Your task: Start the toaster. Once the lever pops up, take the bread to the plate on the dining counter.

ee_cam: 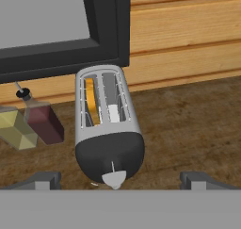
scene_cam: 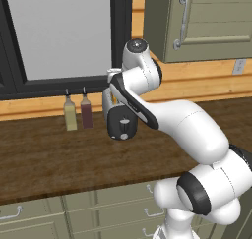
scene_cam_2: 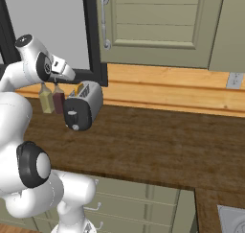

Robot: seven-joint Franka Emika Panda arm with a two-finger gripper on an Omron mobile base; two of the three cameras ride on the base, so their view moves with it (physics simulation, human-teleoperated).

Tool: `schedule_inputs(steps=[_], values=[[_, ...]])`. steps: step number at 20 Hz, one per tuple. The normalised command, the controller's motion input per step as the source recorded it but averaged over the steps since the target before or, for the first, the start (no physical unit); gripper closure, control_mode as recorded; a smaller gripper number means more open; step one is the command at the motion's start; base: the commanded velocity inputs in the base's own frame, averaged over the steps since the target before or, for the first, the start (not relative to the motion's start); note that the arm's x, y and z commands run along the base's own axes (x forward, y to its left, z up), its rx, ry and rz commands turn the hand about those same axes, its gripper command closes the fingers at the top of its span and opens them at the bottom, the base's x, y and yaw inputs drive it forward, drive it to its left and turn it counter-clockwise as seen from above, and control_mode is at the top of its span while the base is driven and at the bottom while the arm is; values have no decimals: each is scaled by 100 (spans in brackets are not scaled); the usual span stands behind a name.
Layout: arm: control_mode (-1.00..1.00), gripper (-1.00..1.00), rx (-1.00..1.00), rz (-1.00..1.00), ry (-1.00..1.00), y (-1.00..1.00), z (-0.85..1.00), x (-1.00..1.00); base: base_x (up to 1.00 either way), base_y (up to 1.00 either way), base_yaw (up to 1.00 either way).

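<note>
One toaster (ee_cam: 109,129), two slots, one bread (ee_cam: 92,102) slice standing in the slot on the hand view's left. Two bottles beside it: one yellowish (ee_cam: 15,129), one dark red (ee_cam: 43,122), both with thin black spouts, close together. One end effector (ee_cam: 120,180), fingers (ee_cam: 43,181) spread wide, released, nothing between them. Toaster sits directly ahead of and below the end effector, its black rounded end panel and white knob (ee_cam: 113,178) nearest, between the fingertips. Bottles are off to the end effector's left, near the toaster but apart. Behind: black window frame (ee_cam: 110,25) and pale plank wall strip. Worktop (scene_cam_2: 158,141) is dark brown wood grain, toaster body brushed silver, curved. Green-grey panelled cabinet (scene_cam_2: 158,21) with metal handle above. In the left base view the arm covers only the upper right part of the toaster.
</note>
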Motion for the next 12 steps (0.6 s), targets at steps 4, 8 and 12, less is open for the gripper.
schedule_inputs(steps=[4, 8, 12], values=[[-100, -100, 0, 0, 0, 0, 0, 0, 0, 0, 0], [-100, -100, 0, 0, 0, 0, 0, 0, 0, 0, 0], [-100, -100, 0, 0, 0, 0, 0, 0, 0, 0, 0]])
